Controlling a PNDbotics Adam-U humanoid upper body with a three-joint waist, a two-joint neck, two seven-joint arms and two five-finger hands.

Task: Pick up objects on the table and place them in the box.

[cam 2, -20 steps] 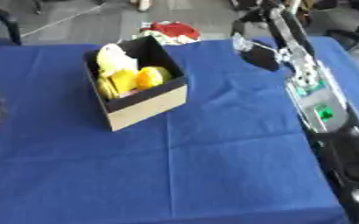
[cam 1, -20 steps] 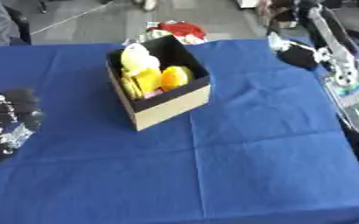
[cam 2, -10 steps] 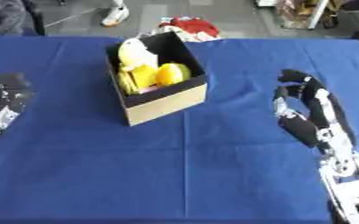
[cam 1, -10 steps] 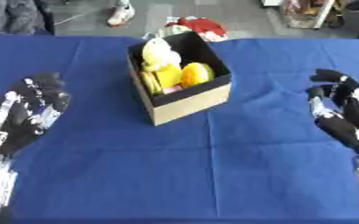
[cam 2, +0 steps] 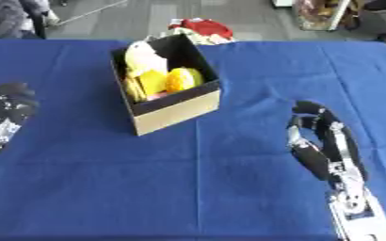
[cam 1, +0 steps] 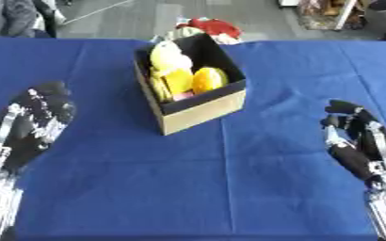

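Box (cam 1: 198, 100) between left hand (cam 1: 33, 123) and right hand (cam 2: 320, 141), fingers relaxed, empty.

The box (cam 1: 198, 106) stood upright and open-topped on the far middle of the table, turned at an angle, tan outside and black within. Inside lay yellow objects (cam 1: 173, 70) packed close together (one pale and tall, one rounder and orange-yellow (cam 1: 208, 80)), reaching about to the rim.
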